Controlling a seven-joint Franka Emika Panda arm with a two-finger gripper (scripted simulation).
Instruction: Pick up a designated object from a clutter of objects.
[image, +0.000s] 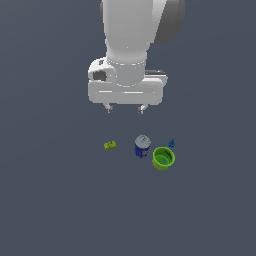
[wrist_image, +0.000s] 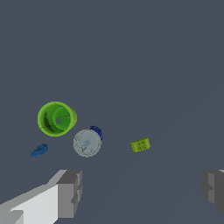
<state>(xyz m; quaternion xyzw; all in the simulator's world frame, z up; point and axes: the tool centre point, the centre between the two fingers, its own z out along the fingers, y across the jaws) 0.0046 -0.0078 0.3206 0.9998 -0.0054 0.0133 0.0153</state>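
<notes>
- The white two-fingered gripper hangs above the grey floor, fingers spread wide, holding nothing.
- Below it stands a blue silver-topped can, apart from a yellow-green block.
- A bright green cup sits just beside the can.
- The tiny dark-blue pointed item stands just behind the cup.

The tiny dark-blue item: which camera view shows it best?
The wrist view. There the tiny dark-blue item lies apart from the green cup, with its whole outline visible. In the exterior view it is only a small speck at the cup's rim.
</notes>
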